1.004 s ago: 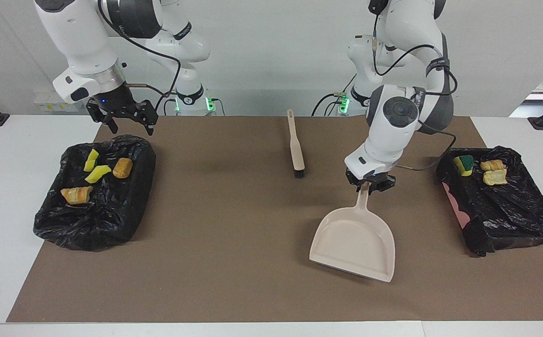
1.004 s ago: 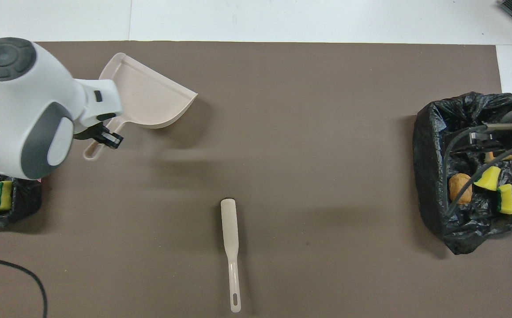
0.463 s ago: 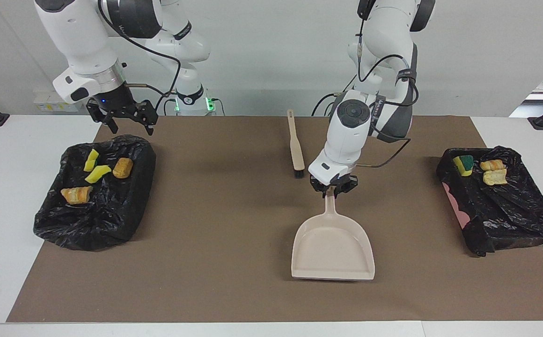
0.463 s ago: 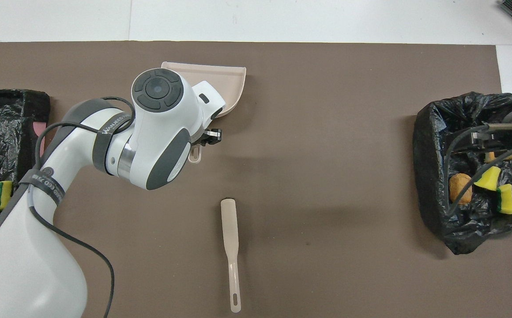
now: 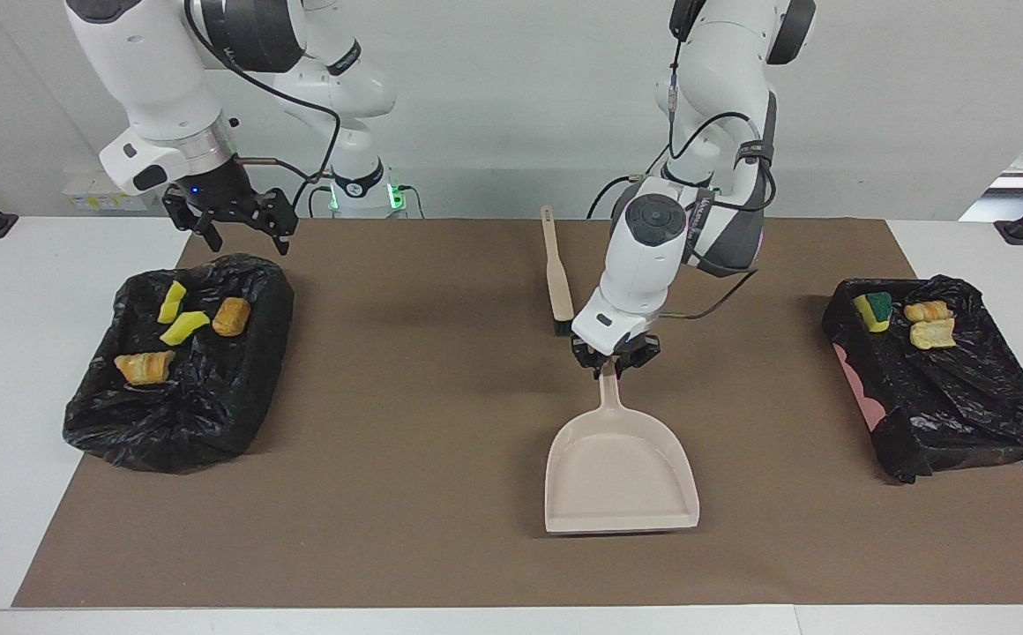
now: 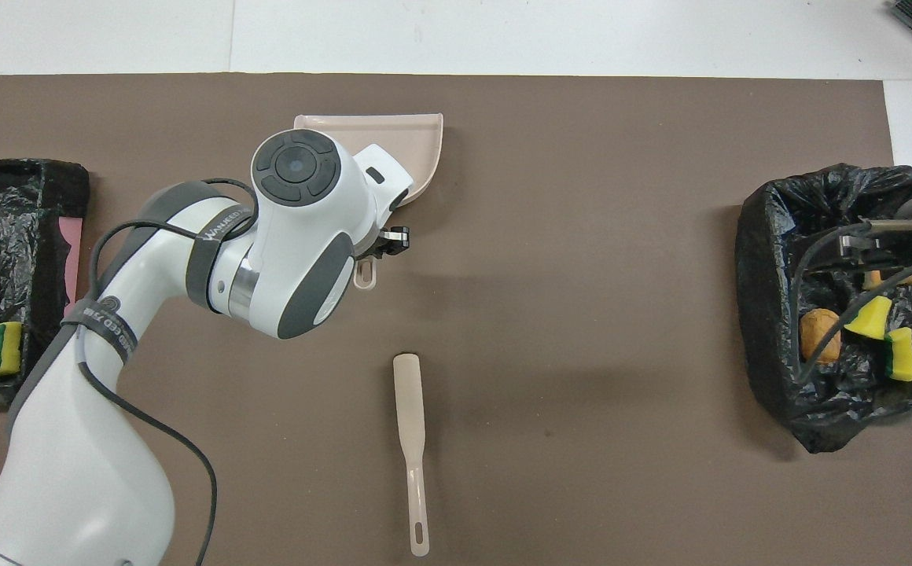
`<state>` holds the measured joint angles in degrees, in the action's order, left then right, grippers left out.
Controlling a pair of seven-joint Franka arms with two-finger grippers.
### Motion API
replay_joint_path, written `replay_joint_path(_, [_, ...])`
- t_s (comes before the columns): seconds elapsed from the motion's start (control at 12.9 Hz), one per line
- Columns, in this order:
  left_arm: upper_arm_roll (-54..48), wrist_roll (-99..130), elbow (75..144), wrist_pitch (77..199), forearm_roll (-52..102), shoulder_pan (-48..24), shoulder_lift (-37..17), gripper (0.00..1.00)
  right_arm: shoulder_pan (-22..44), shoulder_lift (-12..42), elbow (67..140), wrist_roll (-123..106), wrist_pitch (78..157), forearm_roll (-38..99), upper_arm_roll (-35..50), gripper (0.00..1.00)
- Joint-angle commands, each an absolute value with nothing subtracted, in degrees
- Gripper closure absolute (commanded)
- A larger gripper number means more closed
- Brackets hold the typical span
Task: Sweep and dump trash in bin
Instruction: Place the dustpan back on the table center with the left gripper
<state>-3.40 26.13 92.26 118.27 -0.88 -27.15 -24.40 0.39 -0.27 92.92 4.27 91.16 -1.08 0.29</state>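
Readable text on the left arm's straps.

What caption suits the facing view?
Left gripper holds the empty beige dustpan by its handle; scraps lie in both black bins.

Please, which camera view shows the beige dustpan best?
The facing view: the whole dustpan shows there, its handle in the left pincer. In the overhead view the left arm covers most of it; only the front edge and handle tip show.

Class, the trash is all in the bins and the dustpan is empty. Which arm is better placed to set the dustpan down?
Left. The left gripper already grips the dustpan by its handle, low over the mat. The right gripper hangs open over a bin, away from it.
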Motion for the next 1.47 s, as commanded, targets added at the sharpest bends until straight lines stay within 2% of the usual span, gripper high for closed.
replay_joint_path(0.0, [-2.2, 27.4, 90.9, 120.3, -0.1, -29.4, -26.4, 1.0, 0.0, -1.6, 94.1, 2.9, 90.7, -0.1, 0.2, 0.0])
replay_joint_path(0.31, [-2.2, 27.5, 92.5, 120.2, -0.2, -29.7, -25.9, 0.97, 0.0, -1.6, 94.1, 2.9, 90.7, -0.1, 0.2, 0.0])
replay_joint_path(0.39, [-2.2, 27.6, 93.0, 120.1, -0.2, -29.8, -25.8, 0.87, 0.0, -1.6, 94.1, 2.9, 90.7, -0.1, 0.2, 0.0])
replay_joint_path(0.54, [-2.1, 27.4, 93.0, 119.8, -0.3, -29.5, -25.7, 0.55, 0.0, -1.6, 94.1, 2.9, 90.7, -0.1, 0.2, 0.0])
replay_joint_path(0.7, [-1.8, 26.5, 92.9, 119.6, -0.8, -29.0, -25.1, 0.31, 0.1, -1.6, 94.1, 2.9, 90.7, -0.1, 0.2, 0.0])
replay_joint_path(0.85, [-1.4, 26.3, 93.0, 119.4, -1.1, -28.6, -23.7, 0.0, 0.0, -1.6, 94.1, 2.9, 90.7, -0.1, 0.2, 0.0])
replay_joint_path(1.16, [-1.2, 20.2, 93.5, 115.2, -1.1, -23.9, -18.5, 0.0, 0.0, -1.6, 94.1, 2.9, 90.7, -0.1, 0.2, 0.0])
replay_joint_path(1.39, [-1.3, 9.3, 97.0, 113.6, -1.2, -17.5, -10.6, 0.0, 0.0, -1.6, 94.1, 2.9, 90.7, -0.1, 0.2, 0.0])
